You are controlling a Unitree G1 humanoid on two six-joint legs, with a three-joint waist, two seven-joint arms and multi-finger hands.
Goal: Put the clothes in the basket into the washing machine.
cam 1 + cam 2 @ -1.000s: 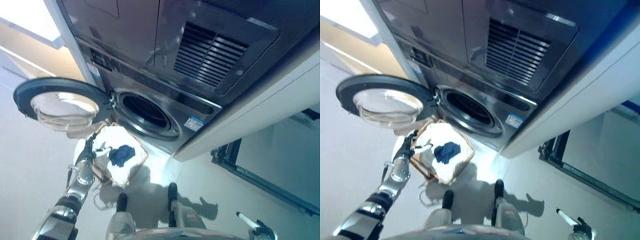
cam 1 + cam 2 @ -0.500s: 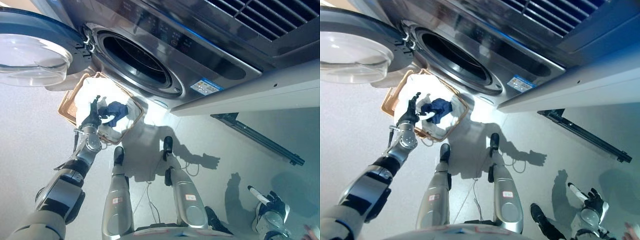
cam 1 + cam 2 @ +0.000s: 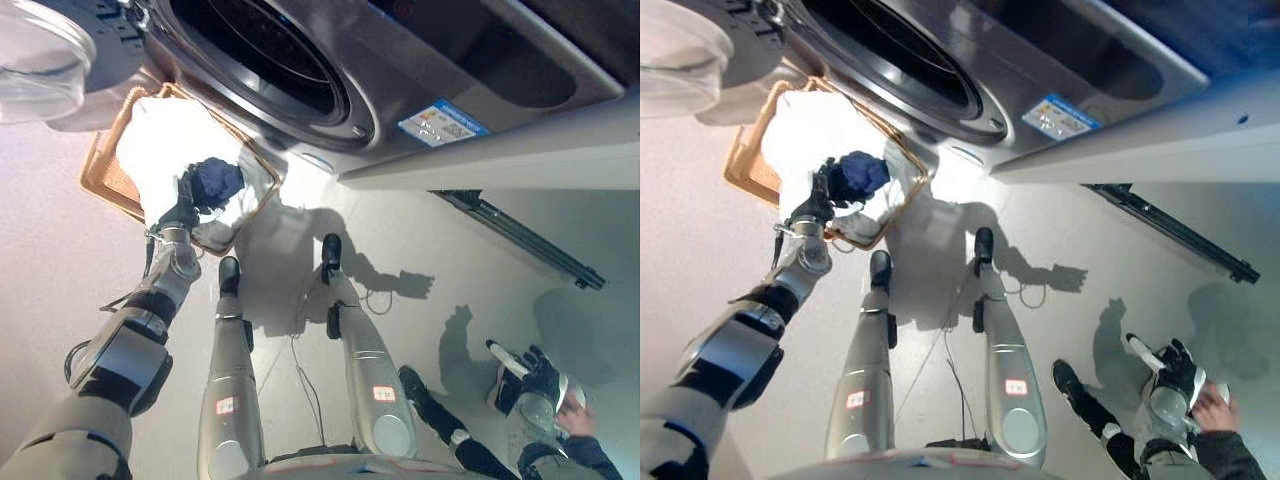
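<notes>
A wicker basket (image 3: 98, 178) with a white lining stands on the floor below the washing machine's round opening (image 3: 262, 52). A dark blue garment (image 3: 216, 181) lies on white cloth (image 3: 160, 140) in the basket. My left hand (image 3: 181, 211) reaches over the basket's near rim, fingers straight and pointing up, right beside the blue garment's left edge. My right hand (image 3: 527, 377) hangs low at the lower right, fingers relaxed and empty. The machine's door (image 3: 35, 50) stands swung open at the top left.
A person's hand (image 3: 577, 421) and dark sleeve (image 3: 590, 455) show at the lower right, against my right wrist. A dark metal rail (image 3: 520, 238) lies on the floor along the wall to the right of the machine.
The camera has tilted down, so the machine and basket sit higher in view. My left hand has come closer to the blue garment. A person's hand has appeared by my right wrist.
</notes>
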